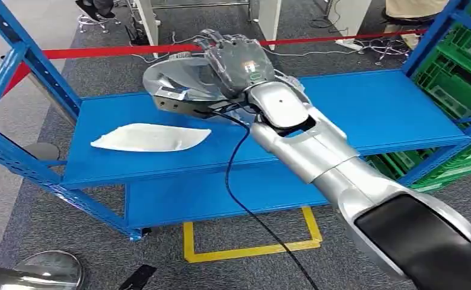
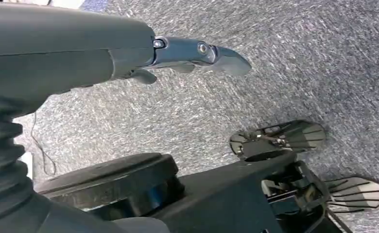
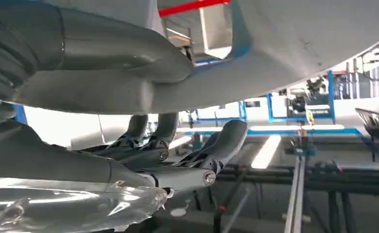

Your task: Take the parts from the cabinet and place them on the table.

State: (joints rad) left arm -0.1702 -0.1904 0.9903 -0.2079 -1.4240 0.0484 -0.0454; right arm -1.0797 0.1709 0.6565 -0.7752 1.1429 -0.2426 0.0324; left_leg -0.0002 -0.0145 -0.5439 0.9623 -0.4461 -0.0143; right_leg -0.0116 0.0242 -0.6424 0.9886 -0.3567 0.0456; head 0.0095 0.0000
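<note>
A grey curved shell part (image 1: 176,81) is at the back of the blue cabinet shelf (image 1: 366,109), and my right hand (image 1: 240,60), wrapped in clear film, grips it from the right. In the right wrist view the pale part (image 3: 299,39) lies against the thumb (image 3: 110,53), with the dark fingers (image 3: 178,162) curled on the other side. A white pointed part (image 1: 151,138) lies flat on the shelf's left half, nearer than the hand. My left hand (image 2: 197,51) hangs over grey carpet, fingers stretched out and holding nothing.
Blue uprights (image 1: 16,66) frame the cabinet, with a lower blue shelf (image 1: 221,196) beneath. Green crates (image 1: 456,78) fill the rack at right. Red barrier tape (image 1: 100,51) runs behind. A black cable (image 1: 233,175) hangs from my right arm over a yellow floor marking (image 1: 251,248).
</note>
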